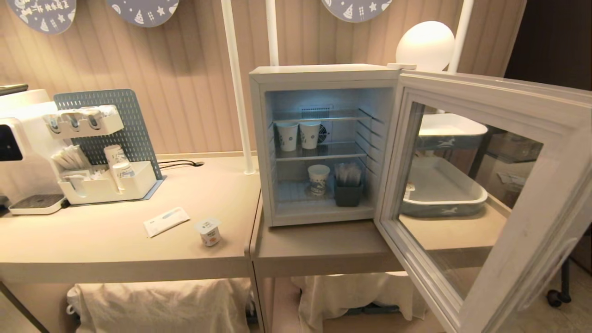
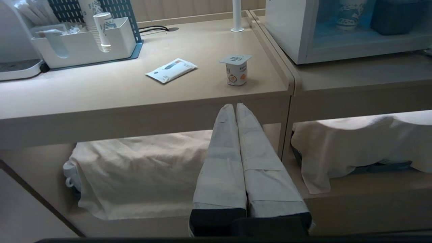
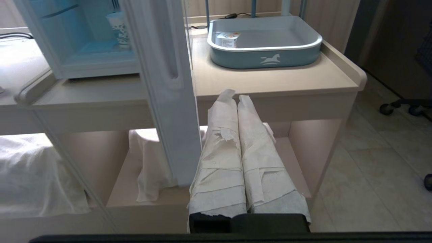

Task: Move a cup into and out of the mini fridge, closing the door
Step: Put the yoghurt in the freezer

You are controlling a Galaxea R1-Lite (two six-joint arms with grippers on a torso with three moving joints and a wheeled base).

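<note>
Nearest, left gripper [image 2: 236, 105] clenched on nothing, paper-wrapped fingers pressed together, hanging below the front edge of the table [image 1: 115, 240]. Right gripper [image 3: 234, 96] likewise closed and empty, low in front of the right-hand counter, just beside the edge of the open door [image 1: 485, 194].

On the table, near its front right corner: the cup [image 1: 209, 231] — upright, white foil lid, orange-red print on the side, lettering too small to read. Just left of it, apart, a flat white sachet [image 1: 166, 221], its print unreadable too.

Further back at left, a white organiser [image 1: 108, 185] with stacked paper cups against a blue-grey pegboard.

On the adjoining counter, the mini fridge [image 1: 323, 74] — door swung wide to the right, interior lit, paper cups [image 1: 298, 135] on the glass shelves. No brand lettering legible.

Behind the glass, a blue-grey tray [image 3: 266, 57] bearing a white horse emblem, a small carton inside.
</note>
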